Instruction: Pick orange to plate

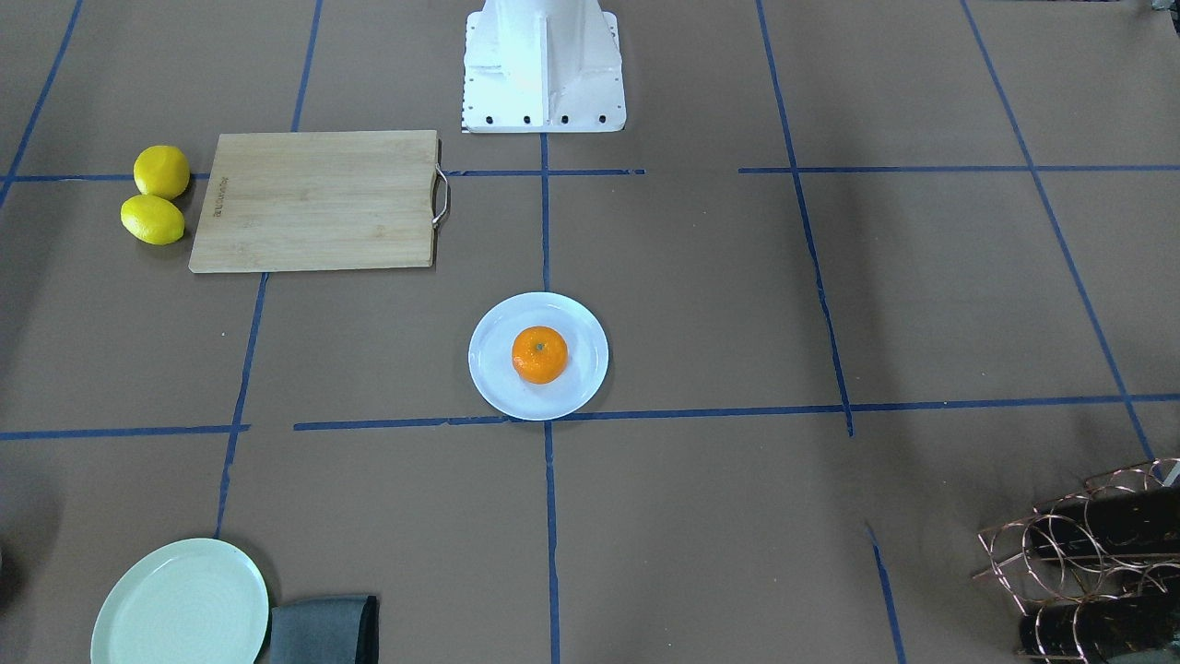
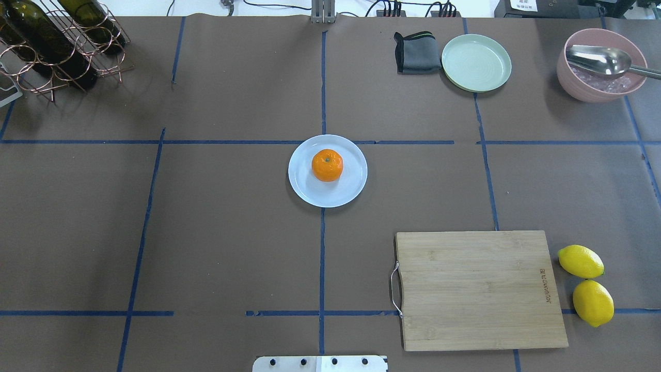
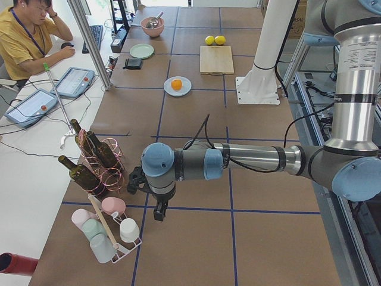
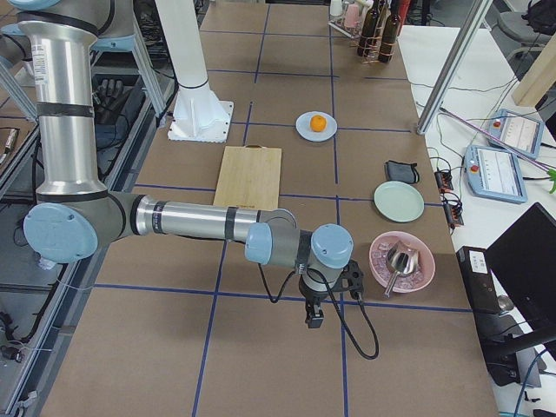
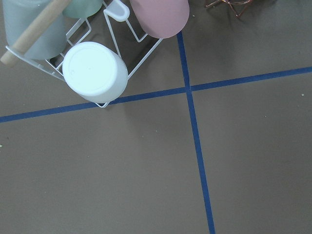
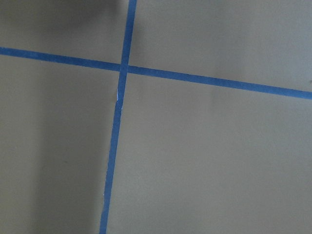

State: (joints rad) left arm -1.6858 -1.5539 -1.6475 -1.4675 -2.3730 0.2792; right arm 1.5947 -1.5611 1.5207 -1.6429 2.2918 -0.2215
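Orange on bluish-white: the orange (image 2: 327, 165) sits centred on the plate (image 2: 310, 192) mid-worktop — job seemingly done — left pincer (image 3: 159, 213) and right pincer (image 4: 313, 318) hanging at opposite ends, their opening impossible to tell.

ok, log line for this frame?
state: orange on plate | left arm: at table end, by cup rack, jaws unreadable | right arm: at opposite end, jaws unreadable | status: placement looks done

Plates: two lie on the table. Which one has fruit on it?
The pale bluish-white plate at the centre of the table: the orange sits on it. The mint-green plate, beside the grey cloth, is bare.
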